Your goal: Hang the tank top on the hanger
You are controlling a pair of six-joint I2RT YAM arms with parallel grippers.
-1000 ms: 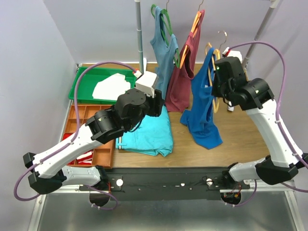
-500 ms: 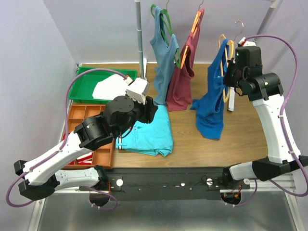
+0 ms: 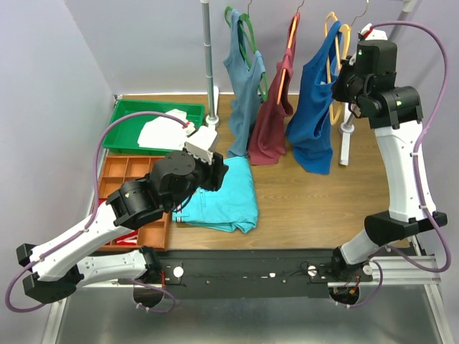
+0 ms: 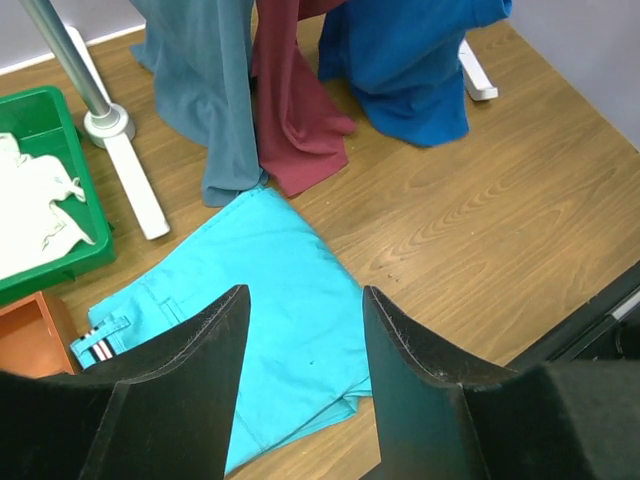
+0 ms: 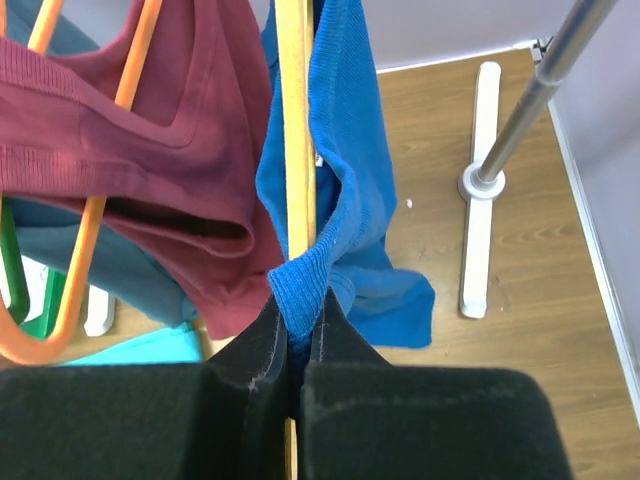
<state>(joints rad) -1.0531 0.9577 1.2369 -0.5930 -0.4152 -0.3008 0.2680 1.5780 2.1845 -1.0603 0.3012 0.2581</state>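
The royal blue tank top (image 3: 312, 107) hangs draped on the light-orange hanger (image 3: 337, 43), held high at the back right beside the rack. My right gripper (image 3: 344, 80) is shut on a ribbed blue strap of the tank top (image 5: 345, 150), and the hanger's bar (image 5: 295, 120) runs straight up from between the jaws of the right gripper (image 5: 303, 310). My left gripper (image 3: 219, 168) is open and holds nothing. In its wrist view the left gripper (image 4: 303, 295) hovers over a turquoise garment, and the tank top's hem (image 4: 410, 70) shows far ahead.
A grey-blue top on a green hanger (image 3: 242, 86) and a maroon top (image 3: 276, 107) hang from the rack. The rack's pole (image 3: 208, 64) and white foot (image 3: 346, 140) stand on the table. A folded turquoise garment (image 3: 226, 193), green tray (image 3: 122, 136) and orange divided box (image 3: 118, 172) lie left.
The right arm has lifted the hanger and tank top up and back to rack height. The left arm has drawn back toward the near left.
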